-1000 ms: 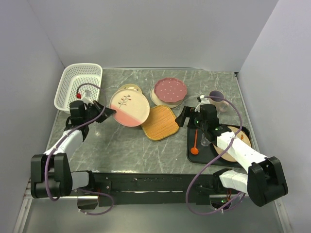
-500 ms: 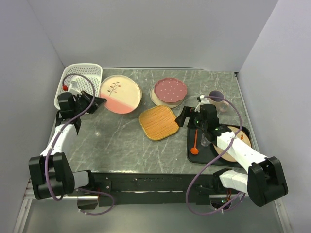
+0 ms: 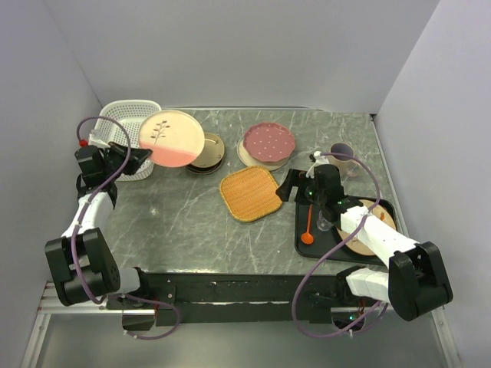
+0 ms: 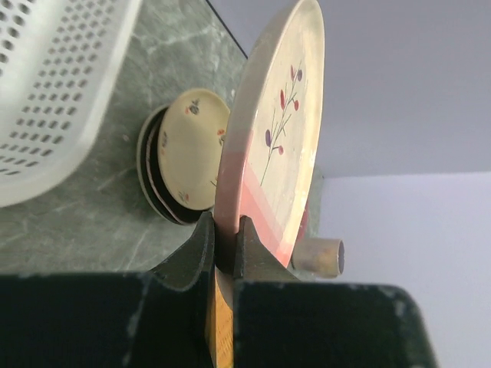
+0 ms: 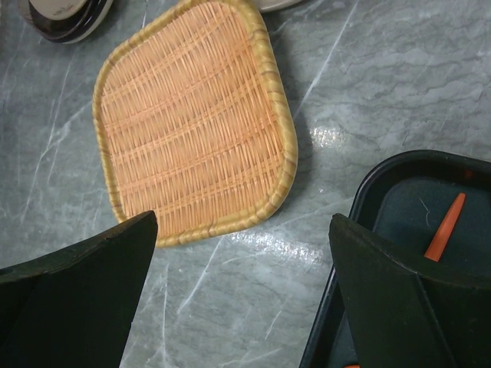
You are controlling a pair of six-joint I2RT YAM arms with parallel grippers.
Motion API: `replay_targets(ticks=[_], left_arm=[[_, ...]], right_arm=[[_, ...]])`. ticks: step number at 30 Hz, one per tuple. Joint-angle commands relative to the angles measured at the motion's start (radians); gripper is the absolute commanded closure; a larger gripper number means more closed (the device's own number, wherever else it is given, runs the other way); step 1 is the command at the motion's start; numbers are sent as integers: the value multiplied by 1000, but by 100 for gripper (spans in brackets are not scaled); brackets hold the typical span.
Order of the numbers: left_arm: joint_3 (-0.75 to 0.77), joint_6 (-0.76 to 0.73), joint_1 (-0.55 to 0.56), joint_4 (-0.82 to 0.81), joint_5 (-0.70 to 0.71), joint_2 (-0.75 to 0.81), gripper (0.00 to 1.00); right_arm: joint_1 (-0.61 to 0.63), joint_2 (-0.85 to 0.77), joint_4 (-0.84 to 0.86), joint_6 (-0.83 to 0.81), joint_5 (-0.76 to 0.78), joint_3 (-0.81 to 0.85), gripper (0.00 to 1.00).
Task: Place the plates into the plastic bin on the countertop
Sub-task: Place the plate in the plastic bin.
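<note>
Grey-green veined surface, with pale walls on three sides.

Near right, we list a black tray, much of it hidden under the right arm. The right tool is spread wide beside the right edge of the woven squarish plate.

The left tool pinches the sprig plate by its rim. The plate is lifted at the right edge of the plastic bin and hides that corner.

Beyond are a tan plate on a dark plate, and a polka-dot plate. Bare surface runs between the arms.
</note>
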State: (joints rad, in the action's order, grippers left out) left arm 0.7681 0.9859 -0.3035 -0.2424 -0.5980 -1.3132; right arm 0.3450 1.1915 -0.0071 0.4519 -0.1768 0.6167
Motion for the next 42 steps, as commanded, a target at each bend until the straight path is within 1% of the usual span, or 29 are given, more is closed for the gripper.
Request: replay_targets(ticks=[1, 5, 14, 16, 20, 23, 32, 42], left_arm=[[68, 39, -23, -114, 35, 55, 99], [71, 53, -43, -112, 78, 63, 99], [85, 69, -77, -118, 106, 52, 99], [85, 89, -82, -156, 95, 32, 99], [100, 112, -94, -182, 81, -6, 99], [92, 141, -111, -239, 61, -32, 99], [111, 175, -135, -204, 115, -84, 99], [131, 148, -163, -176, 181, -110, 99]], right_arm=[[9, -9, 41, -5, 11, 15, 0], [9, -3, 42, -7, 13, 14, 0], [9, 5, 21, -18, 46, 23, 0], [9, 8, 22, -15, 46, 20, 0], [9, 7, 19, -19, 49, 20, 0], [9, 8, 13, -22, 77, 28, 0], [9, 22, -5, -24, 85, 34, 0], [9, 16, -14, -28, 105, 34, 0]])
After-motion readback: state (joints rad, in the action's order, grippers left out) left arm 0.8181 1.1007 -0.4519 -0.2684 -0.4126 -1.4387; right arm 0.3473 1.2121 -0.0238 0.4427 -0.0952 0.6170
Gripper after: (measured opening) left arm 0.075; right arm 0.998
